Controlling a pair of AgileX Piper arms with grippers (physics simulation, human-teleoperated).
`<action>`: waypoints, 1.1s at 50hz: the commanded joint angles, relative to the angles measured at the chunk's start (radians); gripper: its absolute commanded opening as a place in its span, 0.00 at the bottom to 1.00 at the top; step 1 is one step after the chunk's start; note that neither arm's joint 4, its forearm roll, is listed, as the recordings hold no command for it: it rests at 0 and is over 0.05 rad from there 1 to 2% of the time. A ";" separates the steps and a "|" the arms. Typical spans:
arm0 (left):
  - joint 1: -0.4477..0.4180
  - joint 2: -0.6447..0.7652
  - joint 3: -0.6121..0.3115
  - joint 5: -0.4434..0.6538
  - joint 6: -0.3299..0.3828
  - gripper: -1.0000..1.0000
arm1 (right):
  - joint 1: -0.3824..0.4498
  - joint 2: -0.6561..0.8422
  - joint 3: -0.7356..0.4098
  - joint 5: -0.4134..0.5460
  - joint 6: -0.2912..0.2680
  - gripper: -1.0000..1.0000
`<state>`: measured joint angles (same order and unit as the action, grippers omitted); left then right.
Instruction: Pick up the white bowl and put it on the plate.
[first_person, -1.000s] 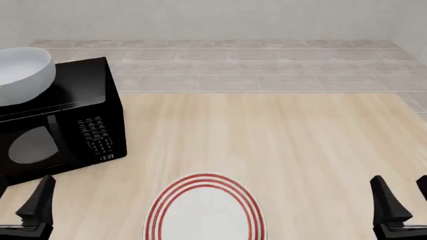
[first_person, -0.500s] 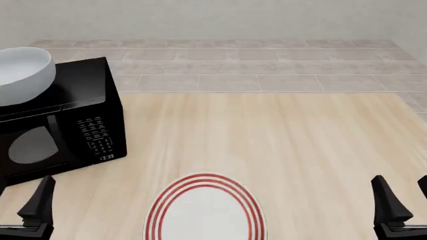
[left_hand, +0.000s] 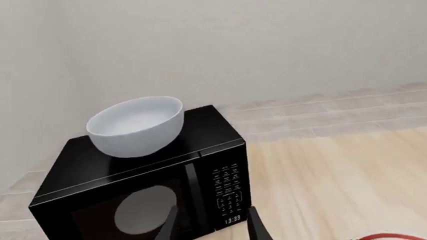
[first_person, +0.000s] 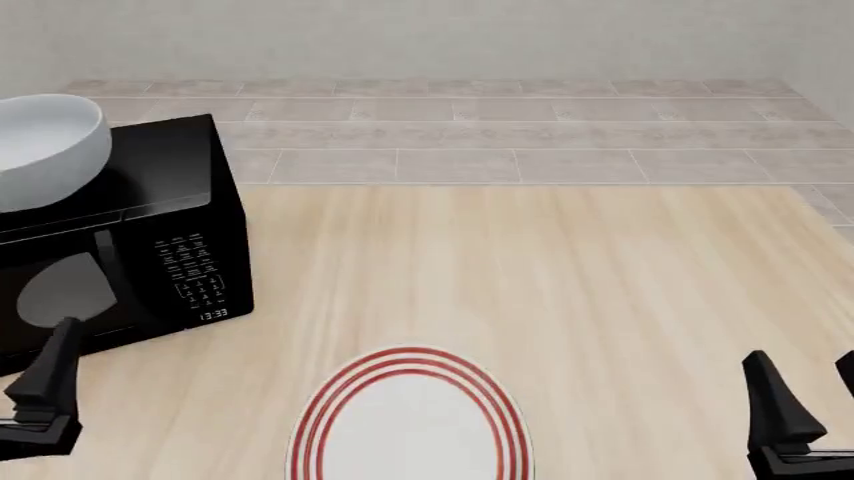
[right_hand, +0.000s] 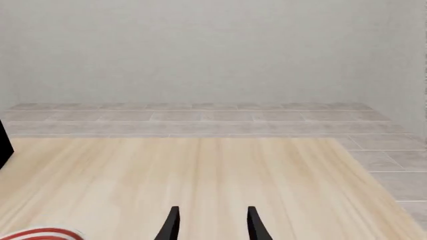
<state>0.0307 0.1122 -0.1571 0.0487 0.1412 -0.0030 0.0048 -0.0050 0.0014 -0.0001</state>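
A white bowl (first_person: 43, 148) sits upright on top of a black microwave (first_person: 147, 250) at the far left of a pale wooden table (first_person: 561, 280). From the left arm's camera the bowl (left_hand: 137, 125) rests near the middle of the microwave's roof (left_hand: 143, 195), plain and empty. A flat white plate (first_person: 411, 420) with red rings lies on the table at the near edge, about midway between the two arms and well apart from the microwave. The left gripper (first_person: 27, 400) hangs low at the near left, just in front of the microwave door; its two dark fingers (left_hand: 255, 227) stand apart with nothing between them. The right gripper (first_person: 807, 415) hangs at the near right over bare wood, its fingers (right_hand: 253, 222) likewise spread and empty. Beyond the table lies a grey tiled floor (first_person: 534, 130).
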 joint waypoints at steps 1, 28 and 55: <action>-0.006 0.041 -0.105 0.051 0.115 1.00 | 0.003 0.000 0.001 -0.001 0.000 1.00; -0.030 0.177 -0.414 0.260 0.439 1.00 | 0.003 0.000 0.001 -0.001 0.000 1.00; -0.009 0.416 -0.680 0.378 0.636 1.00 | 0.003 0.000 0.001 -0.001 0.000 1.00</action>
<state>-0.0023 0.4340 -0.7184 0.3740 0.7395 -0.0031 0.0048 -0.0050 0.0015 0.0000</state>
